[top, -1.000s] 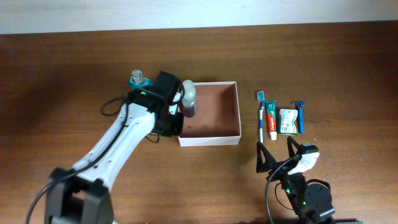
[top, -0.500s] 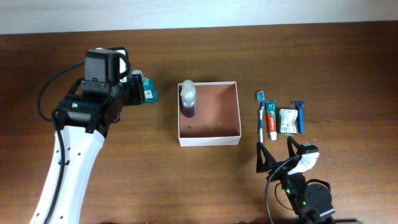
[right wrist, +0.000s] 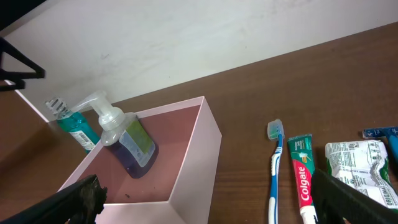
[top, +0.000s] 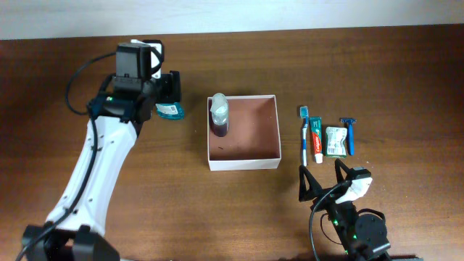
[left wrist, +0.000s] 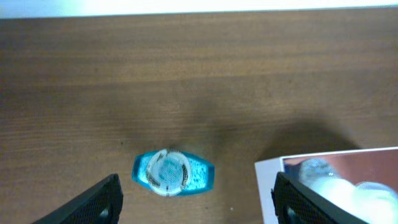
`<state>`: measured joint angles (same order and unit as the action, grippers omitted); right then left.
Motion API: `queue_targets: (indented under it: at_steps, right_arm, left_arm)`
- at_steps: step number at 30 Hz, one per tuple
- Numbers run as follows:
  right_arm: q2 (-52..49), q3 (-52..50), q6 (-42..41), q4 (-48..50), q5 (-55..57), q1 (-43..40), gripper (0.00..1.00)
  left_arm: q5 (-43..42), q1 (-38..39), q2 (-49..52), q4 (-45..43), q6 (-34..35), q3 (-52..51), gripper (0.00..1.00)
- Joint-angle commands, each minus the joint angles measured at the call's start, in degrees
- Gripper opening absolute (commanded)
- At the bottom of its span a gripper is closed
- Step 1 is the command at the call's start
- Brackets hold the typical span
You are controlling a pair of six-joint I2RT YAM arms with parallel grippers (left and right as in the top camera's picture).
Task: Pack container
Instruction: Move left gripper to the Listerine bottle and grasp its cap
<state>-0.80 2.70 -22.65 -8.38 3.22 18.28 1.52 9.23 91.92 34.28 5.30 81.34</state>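
The container is a square, shallow box with thin white walls and a reddish-brown floor. It sits flat and open-topped near the middle of the wooden table, its sides square to the table's edges. 1 pump bottle stands inside against its left wall, toward the far corner.

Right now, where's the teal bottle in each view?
Overhead: teal bottle upper left, left of the container.
Left wrist: teal bottle bottom centre, seen from above.
Right wrist: teal bottle far left, behind the container's corner.
Shared landmark: the container's white wall.
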Motion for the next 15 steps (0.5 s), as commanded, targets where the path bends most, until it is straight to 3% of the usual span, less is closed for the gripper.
queue_targets:
  at_steps: [1, 15]
  right_arm:
    - [0.4, -0.5, 0.1, 0.1, 0.9, -0.3, 0.98]
    - [0.4, -0.5, 0.1, 0.1, 0.9, -0.3, 0.98]
  left_arm:
    - [-0.6, -0.3, 3.1, -1.4, -5.2, 0.5, 0.77]
    - [-0.2, -2.3, 8.5, -1.6, -6.2, 0.5, 0.78]
